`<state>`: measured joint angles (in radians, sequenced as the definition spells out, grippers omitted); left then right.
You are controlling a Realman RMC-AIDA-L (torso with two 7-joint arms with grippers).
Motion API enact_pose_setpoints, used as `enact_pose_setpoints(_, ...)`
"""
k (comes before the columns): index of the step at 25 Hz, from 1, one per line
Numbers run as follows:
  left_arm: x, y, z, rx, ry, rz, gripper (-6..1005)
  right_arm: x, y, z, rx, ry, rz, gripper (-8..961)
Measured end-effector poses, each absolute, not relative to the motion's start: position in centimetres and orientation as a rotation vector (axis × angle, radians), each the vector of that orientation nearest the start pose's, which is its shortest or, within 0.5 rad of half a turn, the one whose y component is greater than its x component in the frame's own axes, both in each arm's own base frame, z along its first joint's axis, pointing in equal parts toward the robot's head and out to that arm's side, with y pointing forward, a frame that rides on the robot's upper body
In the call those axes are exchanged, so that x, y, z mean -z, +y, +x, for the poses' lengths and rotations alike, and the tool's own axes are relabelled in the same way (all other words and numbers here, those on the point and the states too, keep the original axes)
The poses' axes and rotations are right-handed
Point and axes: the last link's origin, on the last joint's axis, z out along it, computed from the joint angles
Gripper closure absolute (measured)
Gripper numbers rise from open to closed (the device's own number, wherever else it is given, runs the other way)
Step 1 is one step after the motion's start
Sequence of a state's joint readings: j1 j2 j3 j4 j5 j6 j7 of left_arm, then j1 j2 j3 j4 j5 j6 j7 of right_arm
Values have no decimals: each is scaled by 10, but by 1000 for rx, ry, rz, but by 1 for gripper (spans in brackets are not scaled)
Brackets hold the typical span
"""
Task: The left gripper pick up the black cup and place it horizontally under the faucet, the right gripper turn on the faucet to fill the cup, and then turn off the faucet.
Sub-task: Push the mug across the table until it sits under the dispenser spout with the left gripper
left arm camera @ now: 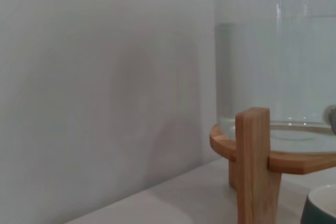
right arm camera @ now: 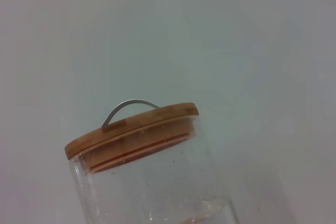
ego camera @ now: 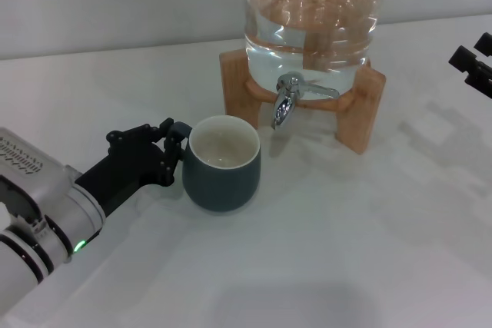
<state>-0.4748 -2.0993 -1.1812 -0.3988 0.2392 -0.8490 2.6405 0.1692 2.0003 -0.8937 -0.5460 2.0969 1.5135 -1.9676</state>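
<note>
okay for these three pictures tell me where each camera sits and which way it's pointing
Head view: above, looking forward and down at the black cup, faucet, left gripper at the cup's handle, right gripper at the edge.
Left wrist view: low over the table, facing the wooden stand and glass jar; no fingers visible.
Right wrist view: facing the jar's wooden lid; no fingers visible.
Shared: the jar, in all three.
</note>
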Motion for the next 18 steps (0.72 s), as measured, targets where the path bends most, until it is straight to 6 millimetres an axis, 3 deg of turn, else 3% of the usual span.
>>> enact_pose_setpoints(18,117,336,-237,656,-430,-2343,858,-80,276,329,-1203,671,-1927,112)
